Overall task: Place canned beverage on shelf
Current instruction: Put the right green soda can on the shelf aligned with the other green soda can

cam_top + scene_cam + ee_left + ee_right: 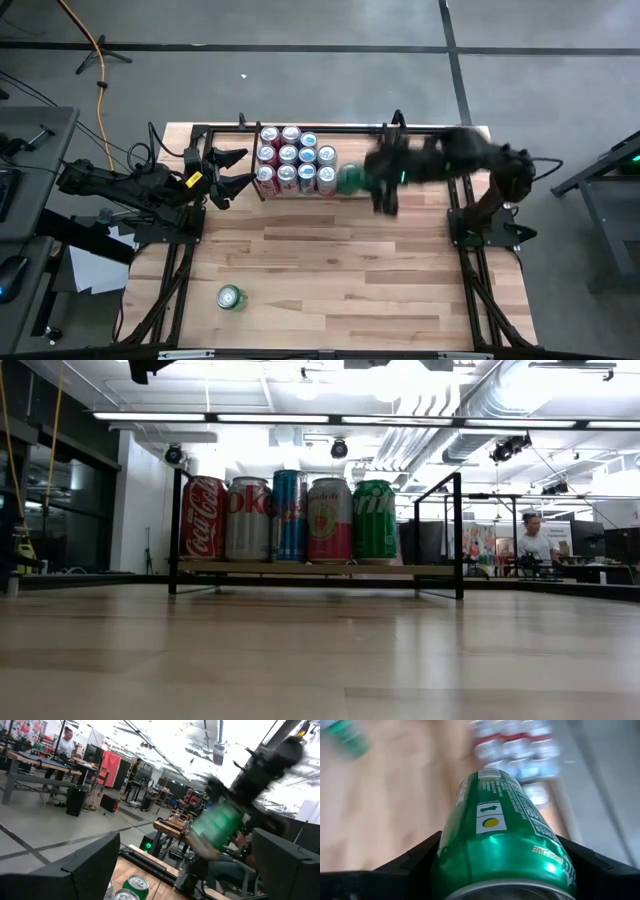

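green can [502, 837] — clamped between the right gripper [372, 182] fingers, carried just beside the shelf [297, 131] at its open end. shelf — rows of upright cans [296, 165] fill the part farthest from that gripper. left gripper [228, 175] — fingers spread, nothing in them, at the shelf's other end. second green can [231, 297] — on the table [350, 270], well apart from both grippers.

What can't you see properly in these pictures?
- High view: the right gripper and its green metal can are smeared by motion; can touching shelf or not, unclear.
- Low view: the black wire shelf shows only its front row; cans behind are hidden.
- Right wrist view: the shelf cans are blurred.
- High view: lone green can, label too small.
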`<state>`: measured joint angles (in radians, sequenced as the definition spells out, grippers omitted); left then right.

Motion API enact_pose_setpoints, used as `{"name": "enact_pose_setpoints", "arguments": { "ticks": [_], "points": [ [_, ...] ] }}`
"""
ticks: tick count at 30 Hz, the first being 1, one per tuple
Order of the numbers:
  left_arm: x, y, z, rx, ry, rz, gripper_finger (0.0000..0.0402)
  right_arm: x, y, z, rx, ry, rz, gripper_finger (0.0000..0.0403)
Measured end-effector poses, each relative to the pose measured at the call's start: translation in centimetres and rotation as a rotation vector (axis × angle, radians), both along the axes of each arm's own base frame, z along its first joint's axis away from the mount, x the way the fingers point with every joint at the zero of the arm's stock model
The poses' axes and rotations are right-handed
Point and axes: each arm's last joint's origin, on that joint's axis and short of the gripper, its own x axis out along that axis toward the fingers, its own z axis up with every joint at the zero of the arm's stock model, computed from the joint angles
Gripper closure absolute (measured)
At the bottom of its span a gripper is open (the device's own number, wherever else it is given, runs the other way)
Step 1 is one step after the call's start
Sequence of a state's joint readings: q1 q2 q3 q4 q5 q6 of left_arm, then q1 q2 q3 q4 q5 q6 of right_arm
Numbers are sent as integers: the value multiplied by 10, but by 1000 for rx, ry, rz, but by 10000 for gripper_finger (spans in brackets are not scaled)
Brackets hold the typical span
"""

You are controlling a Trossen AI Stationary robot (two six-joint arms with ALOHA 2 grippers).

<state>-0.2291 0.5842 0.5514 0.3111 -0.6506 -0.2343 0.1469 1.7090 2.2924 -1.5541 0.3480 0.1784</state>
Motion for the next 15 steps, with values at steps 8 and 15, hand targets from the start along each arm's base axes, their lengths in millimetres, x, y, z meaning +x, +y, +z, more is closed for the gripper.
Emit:
{"name": "enact_pose_setpoints", "arguments": {
  "ticks": [8, 15],
  "points": [
    [0, 0, 0, -9, -4, -2, 37, -2, -88, -1, 25, 0, -361, 113],
    [0, 0, 0, -47, -22, -12, 37, 30, -156, -47, 348, 105, -488, 113]
  ]
}}
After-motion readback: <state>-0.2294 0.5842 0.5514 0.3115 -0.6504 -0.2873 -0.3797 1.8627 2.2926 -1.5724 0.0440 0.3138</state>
